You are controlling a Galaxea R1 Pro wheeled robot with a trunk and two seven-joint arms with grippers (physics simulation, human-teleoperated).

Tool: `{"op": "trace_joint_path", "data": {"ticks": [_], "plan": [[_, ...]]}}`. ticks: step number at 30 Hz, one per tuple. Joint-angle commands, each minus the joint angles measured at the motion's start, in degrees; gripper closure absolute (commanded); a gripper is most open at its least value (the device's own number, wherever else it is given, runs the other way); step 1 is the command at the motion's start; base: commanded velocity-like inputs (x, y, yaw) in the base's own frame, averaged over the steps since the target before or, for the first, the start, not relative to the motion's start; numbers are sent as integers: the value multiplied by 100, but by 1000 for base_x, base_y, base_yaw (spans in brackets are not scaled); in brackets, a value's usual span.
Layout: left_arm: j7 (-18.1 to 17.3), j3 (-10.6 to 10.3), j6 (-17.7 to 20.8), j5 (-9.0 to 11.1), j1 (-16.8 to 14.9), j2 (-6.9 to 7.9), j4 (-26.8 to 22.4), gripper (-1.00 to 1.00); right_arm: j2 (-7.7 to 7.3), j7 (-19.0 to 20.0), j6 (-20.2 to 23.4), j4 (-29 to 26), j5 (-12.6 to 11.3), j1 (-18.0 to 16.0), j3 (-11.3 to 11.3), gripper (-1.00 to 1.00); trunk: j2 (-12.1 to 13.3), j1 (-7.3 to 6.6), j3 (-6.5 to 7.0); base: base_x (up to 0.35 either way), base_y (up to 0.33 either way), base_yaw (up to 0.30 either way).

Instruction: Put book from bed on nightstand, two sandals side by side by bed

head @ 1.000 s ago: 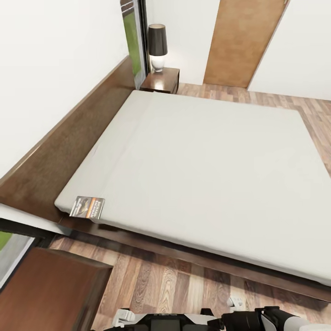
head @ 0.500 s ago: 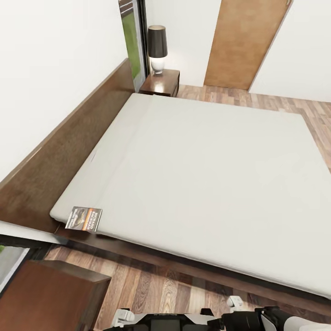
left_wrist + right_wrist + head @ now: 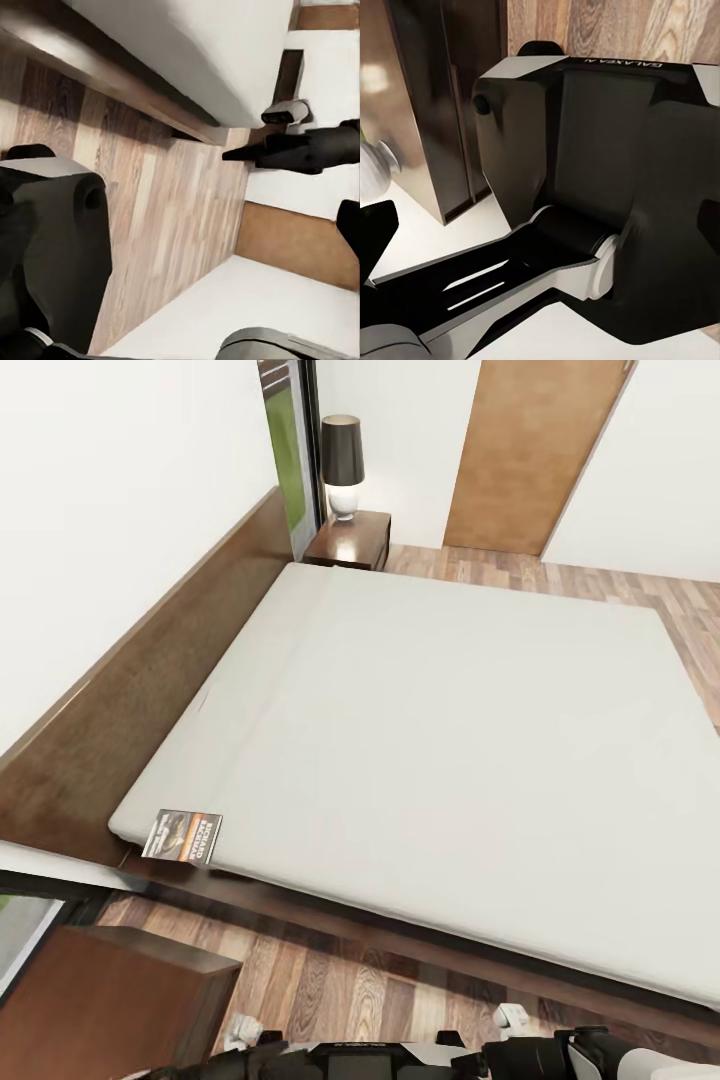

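Book (image 3: pixel 183 836) lies on the bed (image 3: pixel 450 750) corner, well apart from left tool (image 3: pixel 300 176).

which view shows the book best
The head view: the book lies flat at the mattress corner nearest the headboard, with its cover and orange band plain. The left wrist view does not show it.

book (image 3: pixel 183 836) flat at bed (image 3: pixel 450 760) corner
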Motion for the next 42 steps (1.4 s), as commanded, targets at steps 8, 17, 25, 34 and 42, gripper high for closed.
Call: {"op": "trace_joint_path", "data": {"ticks": [8, 17, 25, 34, 42], "plan": [[-685, 113, 609, 1479, -1, 368, -1069, -100, 0, 16, 38, 9, -39, -7, 26, -100, -9, 3, -7, 0, 0, 0], [-656, 642, 1218, 2535, -1, 595, -1813, -100, 1, 13, 38, 9, -39, -7, 26, -100, -9, 3, -7, 0, 0, 0], [-435, 2081, 1251, 2641, -1, 808, -1848, -100, 1, 8, 38, 9, -39, -8, 26, -100, -9, 3, -7, 0, 0, 0], [175, 3060, 1264, 2792, -20, 842, -1833, -100, 1, 8, 38, 9, -39, -6, 26, -100, -9, 3, -7, 0, 0, 0], [461, 3132, 1272, 2803, -663, 851, -1869, -100, 1, 7, 38, 9, -39, -7, 26, -100, -9, 3, -7, 0, 0, 0]]}}
